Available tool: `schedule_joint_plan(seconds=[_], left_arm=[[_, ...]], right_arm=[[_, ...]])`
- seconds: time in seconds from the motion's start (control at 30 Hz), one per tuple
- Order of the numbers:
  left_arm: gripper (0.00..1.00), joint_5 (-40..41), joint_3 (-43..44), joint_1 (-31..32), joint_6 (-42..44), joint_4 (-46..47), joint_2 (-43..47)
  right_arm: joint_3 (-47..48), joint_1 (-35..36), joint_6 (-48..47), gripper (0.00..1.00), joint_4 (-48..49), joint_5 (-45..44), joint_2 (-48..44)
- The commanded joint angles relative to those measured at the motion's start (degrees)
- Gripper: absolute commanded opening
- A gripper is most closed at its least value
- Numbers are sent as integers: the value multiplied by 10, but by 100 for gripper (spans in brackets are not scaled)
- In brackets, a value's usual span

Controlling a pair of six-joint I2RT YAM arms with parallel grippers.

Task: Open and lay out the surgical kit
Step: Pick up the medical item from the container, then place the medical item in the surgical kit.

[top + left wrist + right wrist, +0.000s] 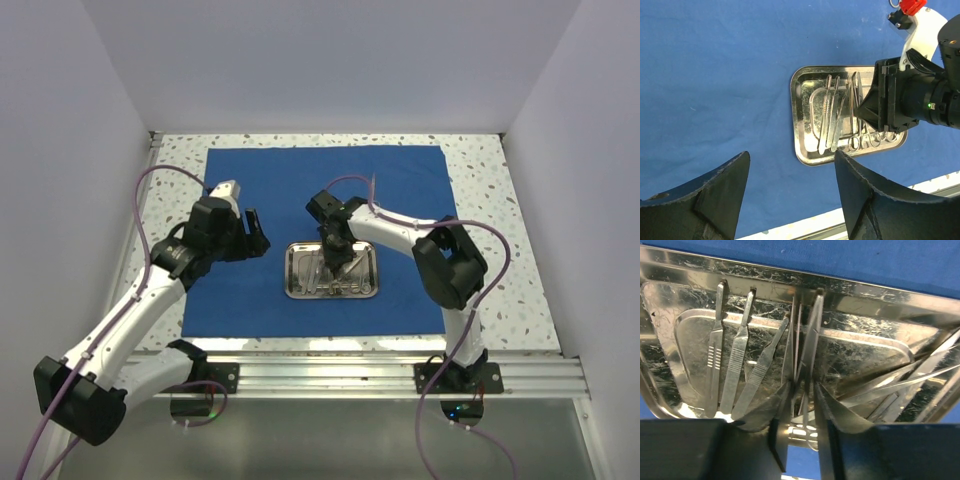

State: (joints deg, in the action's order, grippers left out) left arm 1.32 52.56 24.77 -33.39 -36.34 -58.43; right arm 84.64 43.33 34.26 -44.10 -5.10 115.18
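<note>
The royal-blue cloth wrap (260, 190) lies spread flat on the table. On its near middle sits the steel tray (290, 270), holding several slender silver instruments (826, 115). My right gripper (337, 262) reaches down into the tray. In the right wrist view its fingers (782, 400) are closing on a thin silver instrument (810, 340) in the tray's middle, with flat scalpel-like handles (715, 360) lying to the left. My left gripper (250, 232) hovers over the cloth left of the tray. It stands open and empty (791, 155), the tray rim (797, 125) just beyond its fingertips.
Speckled tabletop (480, 200) shows around the cloth. An aluminium rail (350, 375) runs along the near edge by the arm bases. White walls close in the left, right and back. The right arm's wrist (910, 100) covers the tray's right end in the left wrist view.
</note>
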Motion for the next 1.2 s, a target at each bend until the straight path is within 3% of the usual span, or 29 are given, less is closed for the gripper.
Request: schedule_joint_plan(seconds=[0.0, 0.23, 0.77, 0.97, 1.17], left_arm=[[72, 5, 2, 0, 7, 10, -3], [72, 10, 3, 0, 6, 10, -5], [72, 11, 4, 0, 2, 28, -22], [72, 10, 11, 0, 2, 19, -26], [72, 9, 1, 0, -6, 14, -25]], right_arm=[[8, 1, -2, 24, 3, -8, 22], [1, 2, -5, 0, 9, 6, 37], [167, -31, -33, 0, -108, -56, -38], [255, -133, -52, 0, -108, -37, 23], [453, -200, -82, 0, -144, -41, 164]])
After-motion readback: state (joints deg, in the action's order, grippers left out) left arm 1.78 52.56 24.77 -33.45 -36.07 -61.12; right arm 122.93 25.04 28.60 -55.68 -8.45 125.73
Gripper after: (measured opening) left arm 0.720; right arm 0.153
